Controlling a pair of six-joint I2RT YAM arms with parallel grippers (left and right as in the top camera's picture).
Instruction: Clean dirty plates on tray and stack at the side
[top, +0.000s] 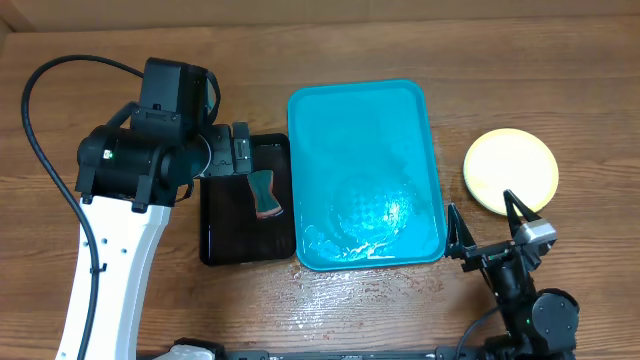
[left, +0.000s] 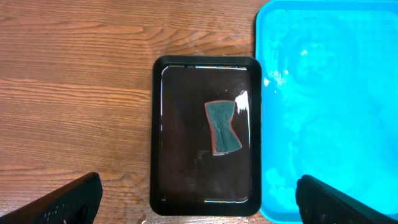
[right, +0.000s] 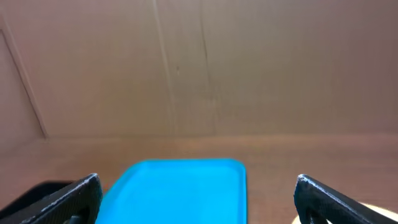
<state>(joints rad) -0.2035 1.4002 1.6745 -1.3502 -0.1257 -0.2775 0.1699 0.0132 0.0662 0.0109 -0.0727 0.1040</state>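
The turquoise tray (top: 365, 175) lies mid-table, wet and shiny, with no plate on it. A pale yellow-green plate (top: 511, 170) rests on the table to the tray's right; I cannot tell whether others lie under it. My right gripper (top: 485, 228) hovers open near the tray's front right corner, just in front of the plate, holding nothing. From the right wrist, the tray (right: 180, 193) shows between the spread fingers (right: 68, 199). My left gripper (left: 199, 211) stands open above the black tray, empty, with the turquoise tray (left: 329, 93) at its right.
A small black tray (top: 247, 245) sits left of the turquoise one, with a green-and-red sponge (top: 265, 195) in it. The sponge (left: 222, 127) lies right of the middle of the black tray (left: 158, 124). The left arm's cable loops over the table's left side.
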